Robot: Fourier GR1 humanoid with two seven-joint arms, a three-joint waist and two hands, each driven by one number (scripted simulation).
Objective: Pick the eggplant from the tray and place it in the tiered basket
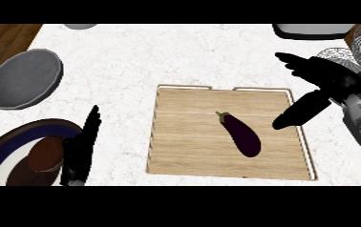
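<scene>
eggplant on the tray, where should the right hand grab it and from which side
Probably around the eggplant's thick middle, from above and from its right, where the right hand hovers open. It lies flat on the wooden tray, stem toward the back, so fingers and thumb can close across its narrow width.

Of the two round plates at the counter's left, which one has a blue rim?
The lower plate, beside the left robot hand: dark blue rim, brown centre. The upper plate is plain grey.

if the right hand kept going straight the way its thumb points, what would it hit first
Probably the eggplant on the wooden tray: the right hand is open at the tray's right edge, thumb aimed down-left toward it. Its height above the tray is unclear.
</scene>
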